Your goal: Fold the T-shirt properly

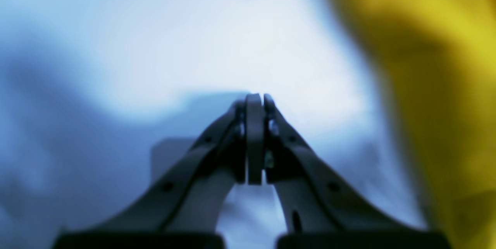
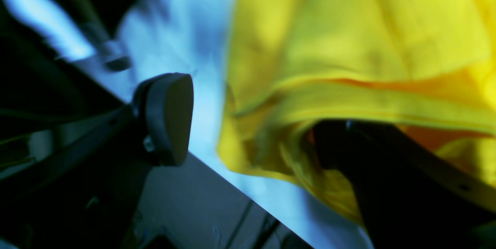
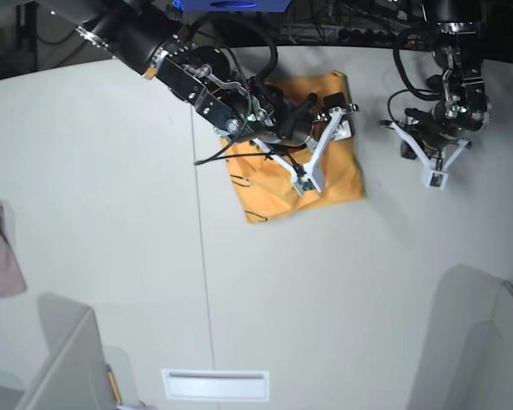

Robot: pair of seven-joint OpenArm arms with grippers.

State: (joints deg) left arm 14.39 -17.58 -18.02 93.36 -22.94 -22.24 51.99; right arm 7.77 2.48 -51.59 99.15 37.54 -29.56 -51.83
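- White tabletop [image 3: 111, 222] fills the base view, with a seam running near-to-far left of centre, dark cabling along the far edge and grey shapes at the near corners.
- On the far half, just right of the seam, lies the T-shirt [image 3: 342, 184] — orange-yellow, already gathered into a compact, roughly square bundle with its near-left corner pointing toward the seam.
- Over the bundle's far-left part reaches the right arm, its dark links and white bracket covering much of the cloth.
- Its right gripper [image 2: 252, 125] stands with jaws spread wide: in the wrist view one pad [image 2: 170, 119] hangs over bare table at the shirt's edge, while the other finger sits tucked under a raised fold of yellow fabric. Nothing is pinched between them.
- Well to the right, clear of the shirt, hovers the left gripper [image 1: 259, 101], its two jaws pressed together with nothing in them; blurred yellow shows only at the right edge of its own view.
- At the far left edge of the table rests a small pinkish cloth [image 3: 0, 256], well apart from everything else.
- Judging from this, the step in hand is a release after a fold. To do it well, the spread jaws should draw out low and straight along the fold — not upward — so the tucked finger does not drag the top layer open, and the edges should be checked for squareness before the next fold.
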